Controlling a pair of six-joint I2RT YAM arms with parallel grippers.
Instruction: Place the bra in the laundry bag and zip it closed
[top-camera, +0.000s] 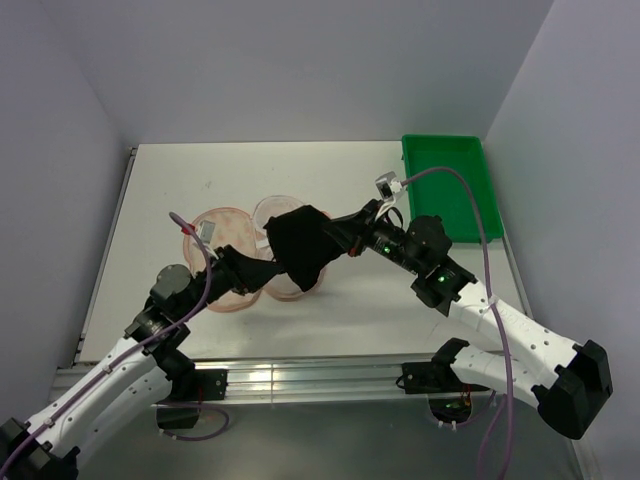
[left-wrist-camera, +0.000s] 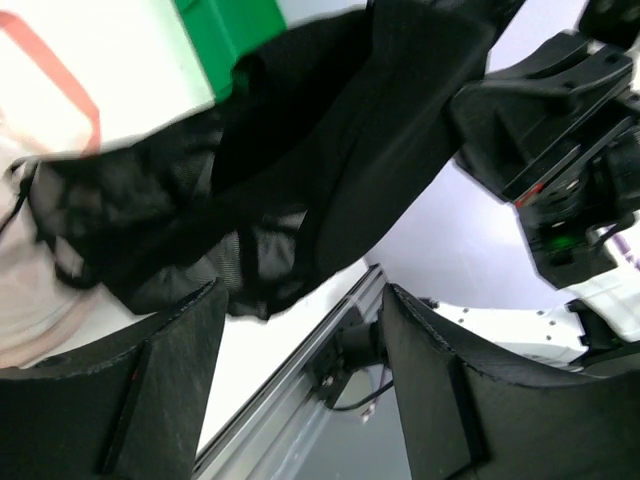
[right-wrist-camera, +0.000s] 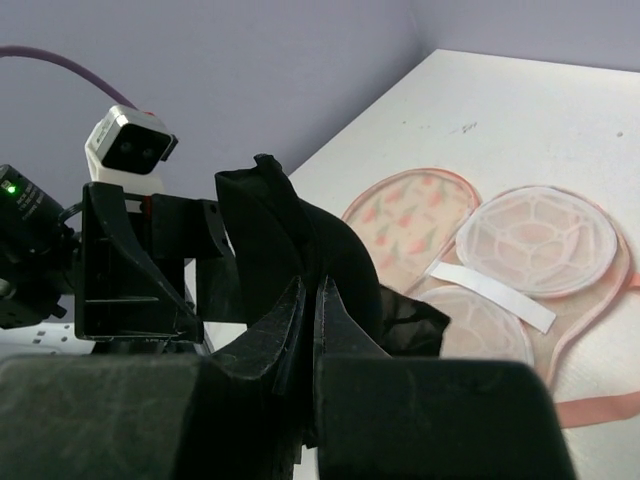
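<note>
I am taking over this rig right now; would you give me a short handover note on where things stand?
Right gripper: shut on the bra, holding it up off the table.
Left gripper: open, fingers wide apart, close to the hanging bra but not gripping it.
Laundry bag: lies opened out on the table under the bra, unzipped; the bra is not in it.
Done: bra picked up.
Left: put the bra into the bag, close the bag and zip it.
</note>
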